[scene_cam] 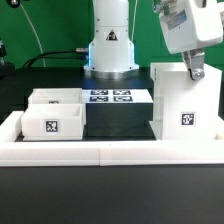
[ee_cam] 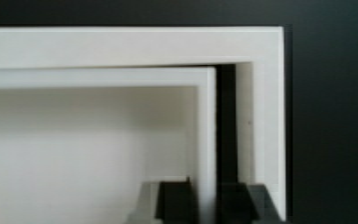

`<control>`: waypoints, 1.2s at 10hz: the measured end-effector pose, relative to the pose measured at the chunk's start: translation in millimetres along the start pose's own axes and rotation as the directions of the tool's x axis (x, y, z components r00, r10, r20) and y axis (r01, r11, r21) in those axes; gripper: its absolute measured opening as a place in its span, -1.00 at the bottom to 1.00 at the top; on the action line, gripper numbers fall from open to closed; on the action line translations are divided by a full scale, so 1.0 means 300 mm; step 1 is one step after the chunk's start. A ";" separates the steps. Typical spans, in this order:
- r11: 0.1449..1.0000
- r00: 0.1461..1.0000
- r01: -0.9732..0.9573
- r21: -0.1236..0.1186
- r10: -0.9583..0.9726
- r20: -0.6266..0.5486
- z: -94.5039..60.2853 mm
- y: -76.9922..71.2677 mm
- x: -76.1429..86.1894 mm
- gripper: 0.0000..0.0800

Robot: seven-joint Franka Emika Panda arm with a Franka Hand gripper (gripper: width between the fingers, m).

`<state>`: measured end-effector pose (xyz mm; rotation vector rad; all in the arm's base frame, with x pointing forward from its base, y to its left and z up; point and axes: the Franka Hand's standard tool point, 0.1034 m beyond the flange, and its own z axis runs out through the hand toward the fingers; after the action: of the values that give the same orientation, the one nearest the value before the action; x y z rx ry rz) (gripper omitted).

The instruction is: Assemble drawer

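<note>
The housing (scene_cam: 185,108) stands upright on the black table (scene_cam: 120,195) at the exterior view's right. Its tagged face points toward the camera, and its near foot is just behind the long low border wall (scene_cam: 110,152).

The gripper (scene_cam: 193,68) comes down from above onto the housing's top near edge. In the wrist view the gripper (ee_cam: 211,195) is set narrow. Its two dark fingers (ee_cam: 172,203) stand on either side of a thin white wall of the housing (ee_cam: 105,60), with a dark strip running alongside that wall. I cannot tell whether the pads actually press on the wall.

The two small boxes sit together at the exterior view's left, well apart from the housing. The near box (scene_cam: 52,122) shows its square tag to the camera and rests just behind the border wall. The far box (scene_cam: 55,97) is directly behind it, and the two are touching or nearly so. Both are open at the top.

Between the boxes and the housing, farther back, the marker board (scene_cam: 112,97) lies flat on the table. The arm's white base (scene_cam: 110,45) rises behind it.
</note>
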<state>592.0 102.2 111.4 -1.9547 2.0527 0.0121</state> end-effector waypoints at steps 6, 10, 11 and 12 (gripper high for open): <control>0.999 1.000 0.024 0.021 -0.024 0.008 0.021 -0.045 -0.027 -0.87; 0.997 0.998 0.060 0.049 -0.061 0.004 0.030 -0.093 -0.040 -0.87; 0.996 0.998 0.061 0.062 -0.062 0.002 0.033 -0.118 -0.041 -0.87; 0.996 0.998 0.063 0.068 -0.063 0.001 0.036 -0.137 -0.042 -0.87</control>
<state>634.8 113.8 112.3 -1.9759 1.9616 -0.0671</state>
